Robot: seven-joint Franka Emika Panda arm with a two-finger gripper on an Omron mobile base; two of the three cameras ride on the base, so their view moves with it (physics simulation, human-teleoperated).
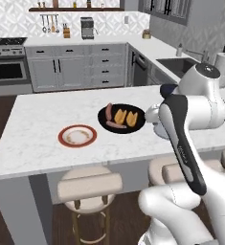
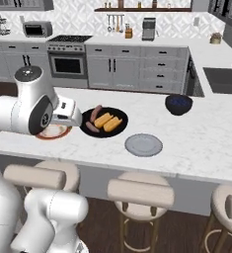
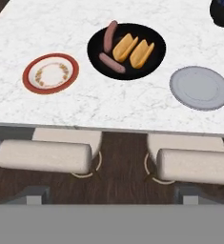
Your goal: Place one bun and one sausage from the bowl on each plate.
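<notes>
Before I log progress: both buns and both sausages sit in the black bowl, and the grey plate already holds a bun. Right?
Not quite. The grey plate holds nothing yet; the hand view shows its surface bare. The rest stands: both buns and both sausages lie in the black bowl.

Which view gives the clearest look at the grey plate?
The hand view: the grey plate lies whole and bare from above. The right base view shows it whole but flatter; in the left base view the arm covers it.
</notes>
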